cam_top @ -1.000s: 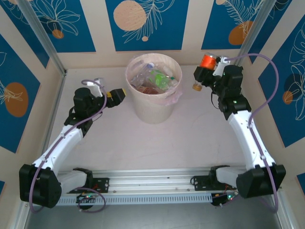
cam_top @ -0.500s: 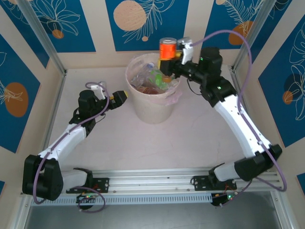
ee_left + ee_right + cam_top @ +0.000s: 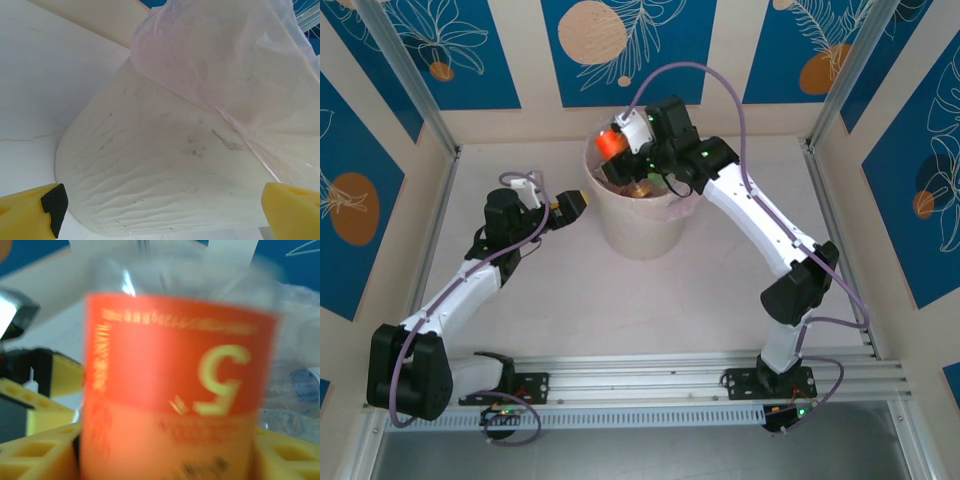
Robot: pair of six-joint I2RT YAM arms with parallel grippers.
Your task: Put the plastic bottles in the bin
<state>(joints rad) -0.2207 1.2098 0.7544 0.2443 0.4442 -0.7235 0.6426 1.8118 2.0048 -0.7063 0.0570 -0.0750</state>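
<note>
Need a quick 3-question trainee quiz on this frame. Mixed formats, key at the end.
1. True or false: the left gripper is clamped on a bottle.
2. Pick one. The orange-labelled bottle between the fingers of the right gripper is:
A. lying on the table by the left arm
B. above the bin
C. at the table's right edge
3. Short answer: what lies in the bin?

Key
1. False. The left gripper is open and empty, beside the bin wall.
2. B.
3. Other clear plastic bottles.
</note>
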